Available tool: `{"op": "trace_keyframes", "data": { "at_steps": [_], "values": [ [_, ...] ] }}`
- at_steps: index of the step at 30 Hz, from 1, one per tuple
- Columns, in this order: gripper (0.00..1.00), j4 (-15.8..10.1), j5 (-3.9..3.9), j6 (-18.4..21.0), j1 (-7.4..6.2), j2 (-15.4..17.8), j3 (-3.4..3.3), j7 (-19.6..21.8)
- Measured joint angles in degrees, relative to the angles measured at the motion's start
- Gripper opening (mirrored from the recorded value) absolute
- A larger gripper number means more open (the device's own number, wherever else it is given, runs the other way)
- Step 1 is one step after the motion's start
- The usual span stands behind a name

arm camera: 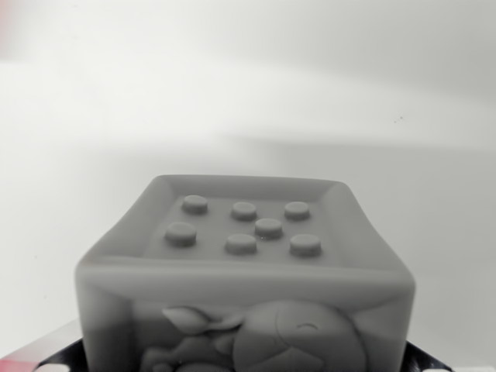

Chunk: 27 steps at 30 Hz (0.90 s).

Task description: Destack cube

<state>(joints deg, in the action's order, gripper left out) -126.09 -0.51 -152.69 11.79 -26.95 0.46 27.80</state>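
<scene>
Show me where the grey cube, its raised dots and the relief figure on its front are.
grey cube [116, 256]: wrist view, left sloping side.
raised dots [268, 227]: wrist view, middle dot on top.
relief figure [294, 341]: wrist view, front face.

Grey cube [245, 267]: seven raised dots on top, embossed animal relief on front; pale whitish-grey surface [248, 101] behind.

Background: plain pale surface [93, 194], white to light grey, no visible texture or seam. Whether it is table or wall cannot be told. Light diffuse and soft. A brighter band [155, 85] crosses the upper part; a faint grey shadow [372, 155] spreads below it toward the wrist view's right. Faint pink tint [6, 23] at top left corner.
</scene>
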Motion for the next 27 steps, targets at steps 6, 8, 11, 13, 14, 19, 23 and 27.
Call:
{"op": "trace_keyframes", "data": {
  "at_steps": [6,8,11,13,14,19,23,27],
  "values": [
    [0.0,0.4,0.0,-1.5,0.0,-1.9,0.0,0.0],
    [0.0,0.5,0.0,-1.7,0.0,-2.3,0.0,0.0],
    [0.0,0.7,0.0,-2.4,0.0,-3.0,0.0,0.0],
    [0.0,0.8,0.0,-2.8,0.0,-3.6,0.0,0.0],
    [0.0,0.8,0.0,-3.0,0.0,-3.8,0.0,0.0],
    [0.0,1.2,0.0,-3.7,0.0,-4.9,0.0,0.0],
    [0.0,1.5,0.0,-4.2,0.0,-5.6,0.0,0.0],
    [0.0,1.6,0.0,-4.7,0.0,-6.2,0.0,0.0]
  ]
}}
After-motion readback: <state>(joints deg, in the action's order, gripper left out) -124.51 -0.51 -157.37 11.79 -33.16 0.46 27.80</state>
